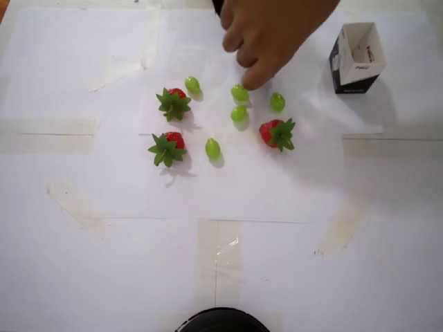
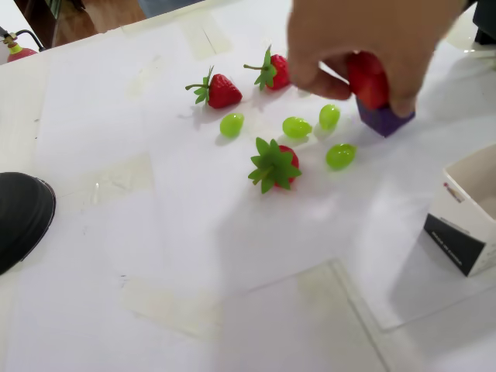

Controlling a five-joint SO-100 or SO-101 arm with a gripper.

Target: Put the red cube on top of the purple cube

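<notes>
A person's hand (image 2: 372, 35) reaches in from the top and holds both cubes in the fixed view. The red cube (image 2: 367, 80) sits between the fingers, on top of the purple cube (image 2: 384, 120), which is near the paper at the right. In the overhead view the same hand (image 1: 277, 34) covers both cubes. My gripper is almost wholly hidden behind the hand. Only a dark sliver of the arm (image 2: 487, 32) shows at the top right edge, far from the cubes, and its jaws cannot be read.
Three strawberries (image 1: 174, 102) (image 1: 167, 147) (image 1: 278, 133) and several green grapes (image 1: 212, 148) lie scattered mid-table. A black-and-white open carton (image 1: 356, 57) stands at the back right. A black round object (image 1: 221, 321) sits at the front edge.
</notes>
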